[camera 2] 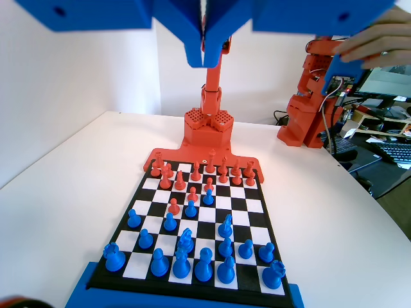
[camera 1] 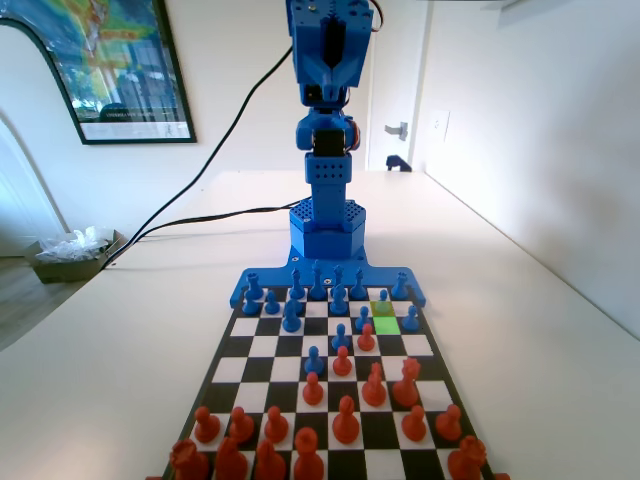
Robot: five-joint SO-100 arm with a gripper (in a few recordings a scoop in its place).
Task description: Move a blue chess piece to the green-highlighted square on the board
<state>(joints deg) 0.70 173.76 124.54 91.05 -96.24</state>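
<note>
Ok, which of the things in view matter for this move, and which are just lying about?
Job: green-highlighted square; blue pawn just left of it in the fixed view; board; gripper, shut, high above.
Lying about: red pieces; black cable; framed poster; box of crumpled plastic.

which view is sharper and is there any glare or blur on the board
Fixed view: the board is evenly lit, no strong glare, the green-highlighted square reads clearly, and the nearest red pieces at the bottom edge look soft. Wrist view: the board is crisp, while the shut gripper at the top is close and slightly blurred.
</note>
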